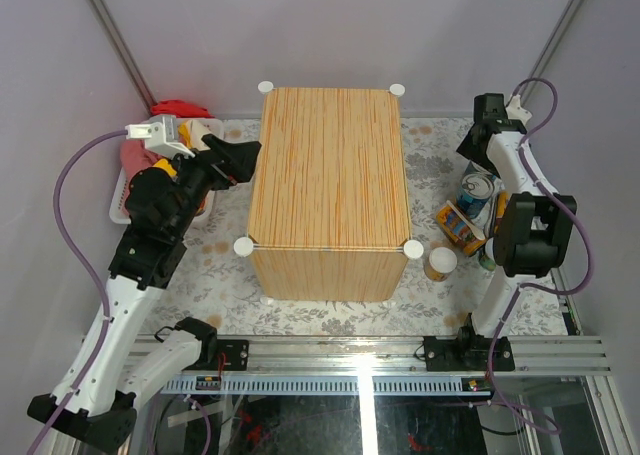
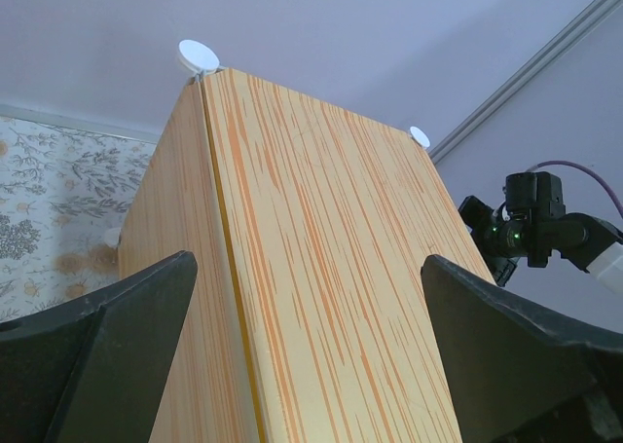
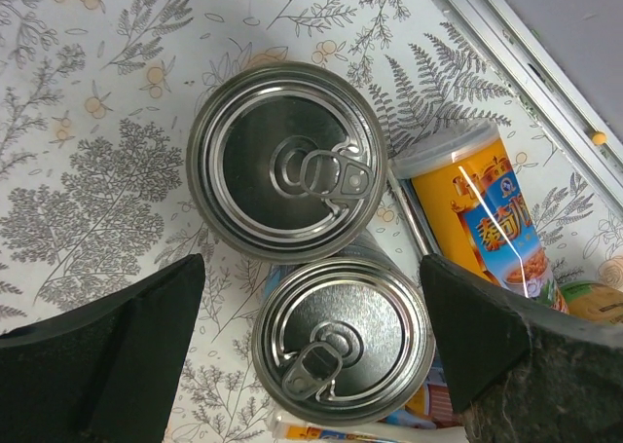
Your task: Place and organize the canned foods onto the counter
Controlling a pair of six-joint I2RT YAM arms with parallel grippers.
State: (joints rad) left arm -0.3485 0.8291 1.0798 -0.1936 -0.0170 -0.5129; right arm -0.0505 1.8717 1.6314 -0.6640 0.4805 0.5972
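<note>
No cans (image 3: 287,161) on counter (image 1: 330,165) yet.
Your R hand (image 3: 311,350), released, over cans at 3 o'clock for pick; L hand (image 2: 311,346) released.

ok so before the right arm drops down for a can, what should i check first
1. Right gripper open and empty: ok, jaws wide apart and nothing held.
2. Cans upright: ok, the upper silver-topped can and lower silver-topped can both show their pull tabs facing up.
3. Finger room around one can: cannot tell. The two overlap in the right wrist view, and an orange-labelled can lies on its side close by.
4. Counter top free: ok, bare.
5. Left gripper out of the way: ok, open and empty at the counter's left edge.
</note>
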